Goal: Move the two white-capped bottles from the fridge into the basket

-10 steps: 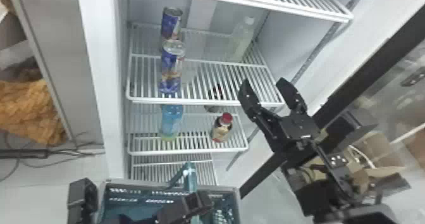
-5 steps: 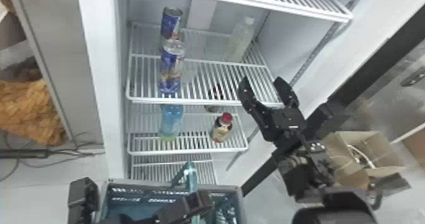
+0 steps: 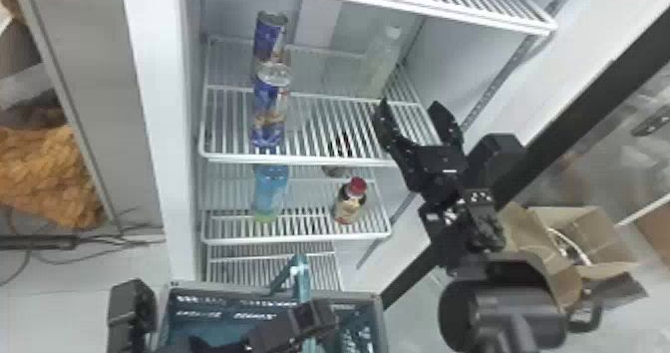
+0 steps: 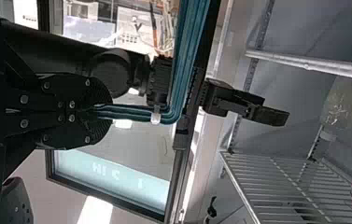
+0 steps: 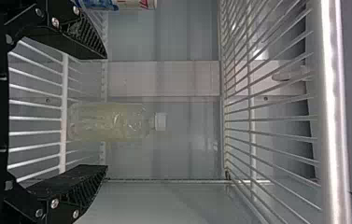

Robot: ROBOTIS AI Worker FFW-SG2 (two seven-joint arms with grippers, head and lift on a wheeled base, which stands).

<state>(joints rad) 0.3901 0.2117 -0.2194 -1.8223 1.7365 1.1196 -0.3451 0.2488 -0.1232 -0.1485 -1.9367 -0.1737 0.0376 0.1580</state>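
Farther in at the wire shelf [image 3: 299, 159] than a second ago, the right gripper [image 3: 410, 102], fingers apart, faces the upright white-capped bottle [image 5: 117, 122] at that shelf's right rear, roughly centred ahead; the left gripper [image 4: 106, 111], farther from it, clamps the basket handle [image 4: 190, 60]

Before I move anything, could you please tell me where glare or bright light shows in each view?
Right wrist view: a bright streak along the shelf's front bar, small glints on the white-capped bottle; left wrist view: a glaring patch on the ceiling; head view: soft, fairly even light inside the fridge.
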